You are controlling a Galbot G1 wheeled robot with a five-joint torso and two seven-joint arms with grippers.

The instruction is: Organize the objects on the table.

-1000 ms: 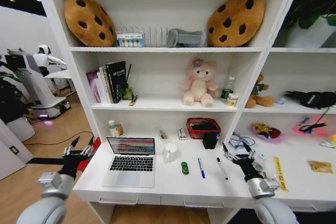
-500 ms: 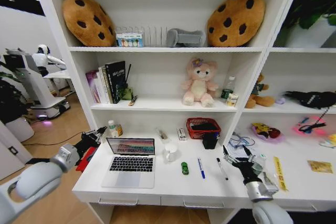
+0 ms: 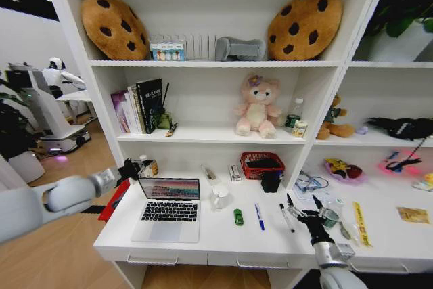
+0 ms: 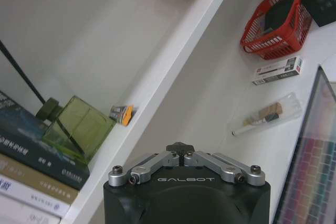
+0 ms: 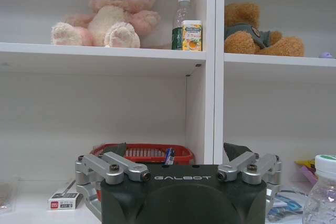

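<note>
left gripper (image 3: 130, 169) centre-left of head view, just above the silver laptop (image 3: 167, 208) lid's left corner, fingers pinched together, empty | right gripper (image 3: 302, 210) lower right, fingers spread, empty, above the table (image 3: 223, 238) beside the black pen (image 3: 286, 216) | green toy car (image 3: 238, 216) lower centre

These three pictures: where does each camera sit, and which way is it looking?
Head view: up on the robot's head, looking down at the table; left hand and right hand show.
Left wrist view: on the left arm, facing along the shelf toward the red basket; hand shut.
Right wrist view: on the right arm, facing the shelves; hand open.
All three share the red basket.
</note>
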